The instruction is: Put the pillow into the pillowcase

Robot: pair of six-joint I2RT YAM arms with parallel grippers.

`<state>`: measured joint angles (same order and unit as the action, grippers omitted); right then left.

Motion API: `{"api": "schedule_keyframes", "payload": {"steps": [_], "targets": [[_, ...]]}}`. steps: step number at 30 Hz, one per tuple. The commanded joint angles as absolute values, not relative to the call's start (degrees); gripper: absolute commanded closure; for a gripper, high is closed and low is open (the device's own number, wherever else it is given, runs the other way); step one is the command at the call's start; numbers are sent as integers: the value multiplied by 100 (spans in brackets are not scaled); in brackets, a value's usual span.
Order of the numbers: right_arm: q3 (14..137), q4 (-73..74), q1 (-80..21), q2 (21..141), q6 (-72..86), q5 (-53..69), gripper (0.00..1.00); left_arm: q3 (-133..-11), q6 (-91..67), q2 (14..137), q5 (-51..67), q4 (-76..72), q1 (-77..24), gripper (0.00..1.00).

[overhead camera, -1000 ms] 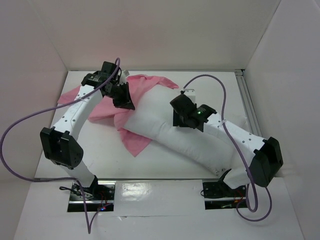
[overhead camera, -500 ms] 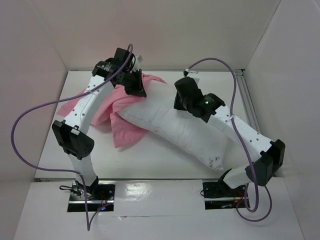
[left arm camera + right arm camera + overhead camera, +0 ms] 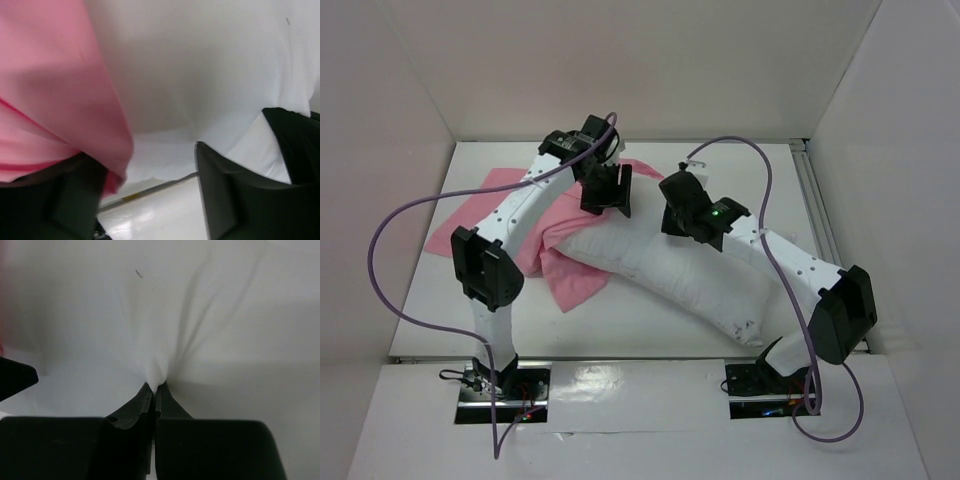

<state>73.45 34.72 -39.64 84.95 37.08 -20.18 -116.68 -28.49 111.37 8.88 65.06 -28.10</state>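
The white pillow [image 3: 695,272] lies diagonally from centre to near right. Its far left end sits in the mouth of the pink pillowcase [image 3: 485,212], which spreads left, with a flap [image 3: 575,283] under the pillow. My left gripper [image 3: 608,196] hovers over that end with its jaws open. In the left wrist view, pink pillowcase [image 3: 50,80] drapes over the left finger [image 3: 75,200], with pillow [image 3: 200,65] ahead. My right gripper [image 3: 680,216] is shut on a pinch of pillow [image 3: 165,315] fabric, which puckers at the fingertips [image 3: 155,386].
White enclosure walls stand close on the left, back and right. A metal rail [image 3: 813,195] runs along the table's right side. Purple cables [image 3: 390,225] loop off both arms. The arm bases [image 3: 500,385] sit at the near edge.
My right gripper has shut on the pillow's fabric. My left arm swung right over the pillow's far end, and its jaws have opened.
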Motion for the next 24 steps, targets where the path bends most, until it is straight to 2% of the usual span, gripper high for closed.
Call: {"api": "schedule_keyframes", "payload": {"steps": [1, 2, 4, 5, 7, 8, 11, 12, 13, 14, 15, 18, 24], "targets": [[7409, 2847, -3876, 8350, 3867, -1872, 100, -11963, -2760, 10575, 63, 6802, -2795, 18], [7409, 2900, -3876, 8350, 3867, -1872, 100, -11710, -2847, 10391, -139, 6803, -2725, 6], [7409, 2900, -3823, 8350, 3867, -1811, 100, -11331, -3119, 9732, -736, 6803, -2515, 6], [7409, 2900, -3823, 8350, 3867, -1758, 100, -11051, -3225, 9460, -930, 6803, -2514, 9], [7409, 2900, -3762, 8350, 3867, -1679, 100, -9927, -3575, 8546, -1213, 6427, -2348, 21], [7409, 2900, -3762, 8350, 3867, -1618, 100, -9079, -3699, 8230, -1161, 6277, -2347, 24], [7515, 2848, -3700, 8402, 3806, -1538, 100, -7765, -4279, 7052, -626, 5557, -2066, 26], [7576, 2848, -3700, 8402, 3753, -1468, 100, -6934, -4428, 6779, -372, 5346, -2005, 26], [7576, 2848, -3700, 8463, 3753, -1468, 100, -6552, -4760, 6533, -308, 5178, -2004, 25], [7576, 2848, -3700, 8464, 3753, -1398, 100, -6182, -4859, 6087, -229, 4733, -1943, 19], [7646, 2848, -3700, 8464, 3701, -1397, 100, -5535, -4956, 5908, 41, 4528, -1847, 16], [7717, 2900, -3700, 8517, 3630, -1345, 100, -4610, -5150, 5564, 299, 3616, -1731, 11], [7770, 2900, -3595, 8517, 3577, -1239, 100, -3886, -5220, 5800, -157, 2708, -1618, 9]]}}
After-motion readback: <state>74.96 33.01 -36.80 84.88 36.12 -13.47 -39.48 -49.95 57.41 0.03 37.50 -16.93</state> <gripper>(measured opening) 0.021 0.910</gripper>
